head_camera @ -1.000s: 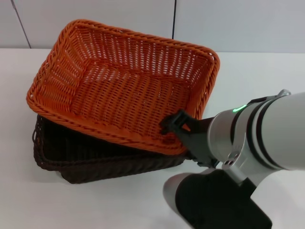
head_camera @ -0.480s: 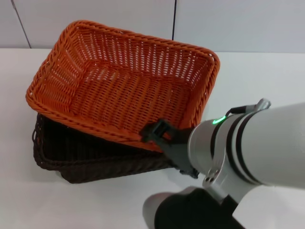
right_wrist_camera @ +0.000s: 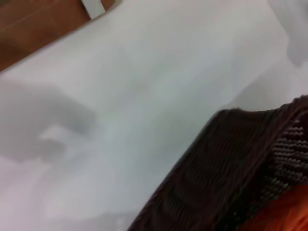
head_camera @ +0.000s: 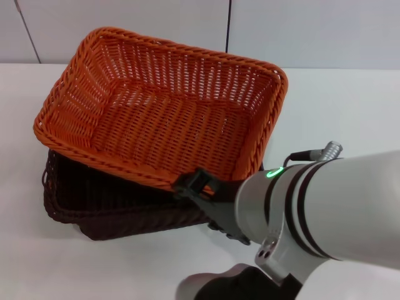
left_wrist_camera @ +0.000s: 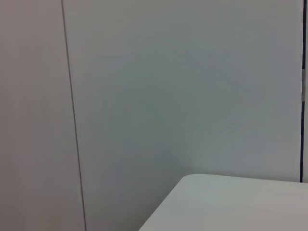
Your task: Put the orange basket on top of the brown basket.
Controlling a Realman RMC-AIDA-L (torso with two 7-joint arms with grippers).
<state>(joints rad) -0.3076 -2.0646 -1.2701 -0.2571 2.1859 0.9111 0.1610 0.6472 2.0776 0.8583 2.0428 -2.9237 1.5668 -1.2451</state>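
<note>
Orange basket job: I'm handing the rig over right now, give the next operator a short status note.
Right gripper: at the near rim of the orange basket; the head view does not show whether its fingers are open or shut.
Left gripper: not in view; its wrist camera sees only a wall and a corner of the table.
Orange basket rests on the brown basket, skewed and offset toward the far right, so the brown one's near-left side sticks out.
Done: stacking, roughly.
Left: probably square it up, check the release, pull the right arm back.

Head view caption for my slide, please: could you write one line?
Right gripper at the near rim of the orange basket, which sits skewed on the brown basket on the white table.
</note>
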